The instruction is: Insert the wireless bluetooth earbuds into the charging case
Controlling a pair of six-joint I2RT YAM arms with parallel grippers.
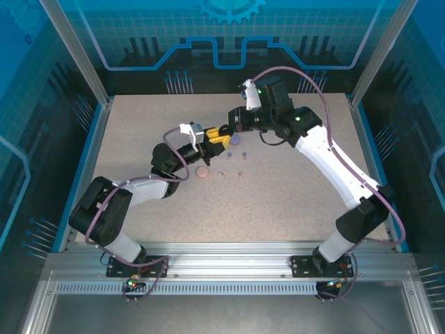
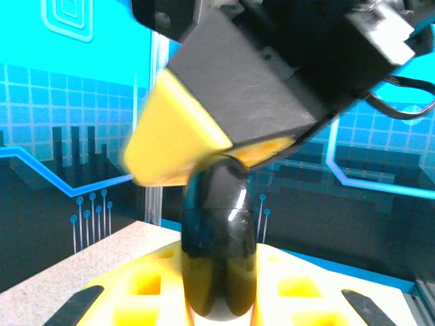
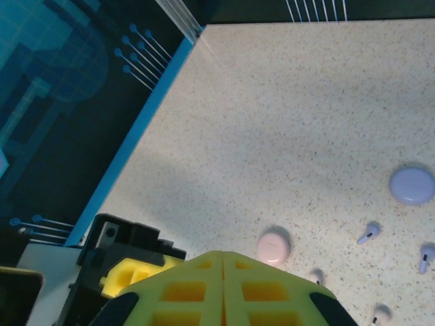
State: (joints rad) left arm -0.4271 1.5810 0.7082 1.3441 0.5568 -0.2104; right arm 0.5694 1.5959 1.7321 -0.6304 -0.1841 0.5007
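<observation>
My left gripper [image 2: 219, 278] is shut on a glossy black charging case [image 2: 217, 231], holding it upright above the table between its yellow fingers [image 2: 146, 288]. My right gripper [image 3: 223, 258] is shut with nothing between its fingers, and its yellow tip [image 2: 170, 146] rests against the top of the black case. In the top view the two grippers meet at mid-table, the left gripper [image 1: 211, 142] [image 1: 223, 132] just below the right gripper. Two purple earbuds [image 3: 368, 233] [image 3: 426, 257] and two pale pink earbuds [image 3: 317, 276] [image 3: 380, 314] lie loose on the table. The black earbuds are out of view.
A closed pink case [image 3: 274, 246] [image 1: 202, 172] lies on the table below the grippers. A closed purple case [image 3: 412, 185] [image 1: 235, 139] lies just right of them. The speckled table [image 1: 292, 202] has a blue rim [image 3: 146, 129] along its left side.
</observation>
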